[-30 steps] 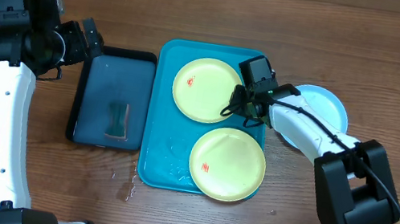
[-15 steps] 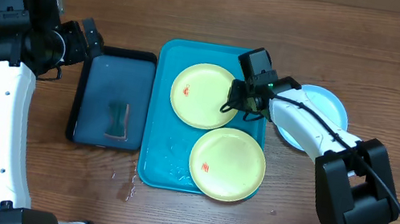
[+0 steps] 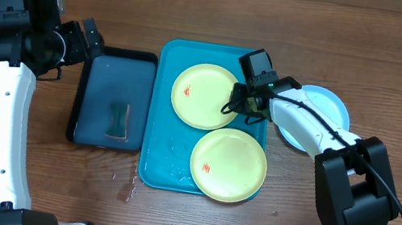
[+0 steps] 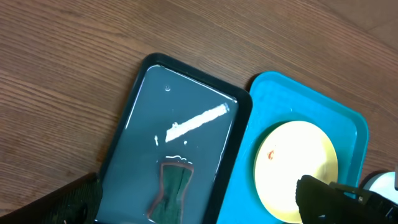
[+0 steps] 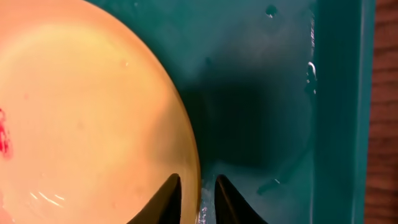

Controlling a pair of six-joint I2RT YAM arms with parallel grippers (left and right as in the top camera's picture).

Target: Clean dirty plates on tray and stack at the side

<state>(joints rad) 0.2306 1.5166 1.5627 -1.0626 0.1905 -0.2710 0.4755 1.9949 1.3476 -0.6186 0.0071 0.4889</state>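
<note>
The turquoise tray (image 3: 156, 134) holds two yellow-green plates with small red smears: the far plate (image 3: 200, 94) and the near plate (image 3: 228, 164). The light blue plate (image 3: 326, 109) lies on the table right of the tray, partly under my right arm. My right gripper (image 3: 236, 105) is at the far plate's right edge. In the right wrist view its fingers (image 5: 198, 194) straddle that plate's rim (image 5: 81, 112), partly open, over the wet tray floor (image 5: 261, 93). My left gripper (image 3: 89, 38) is open and empty above the dark navy tray; its fingers (image 4: 199, 208) are spread wide.
A smaller dark navy tray (image 3: 93, 94) stands left of the turquoise one, filled with water, with a green sponge (image 3: 117, 119) lying in it; the sponge also shows in the left wrist view (image 4: 171, 190). Water droplets lie on the wood near the turquoise tray's front left corner (image 3: 127, 186).
My right gripper and the far yellow-green plate shifted slightly left and toward the front a second ago, then held still. The left arm has not moved.
</note>
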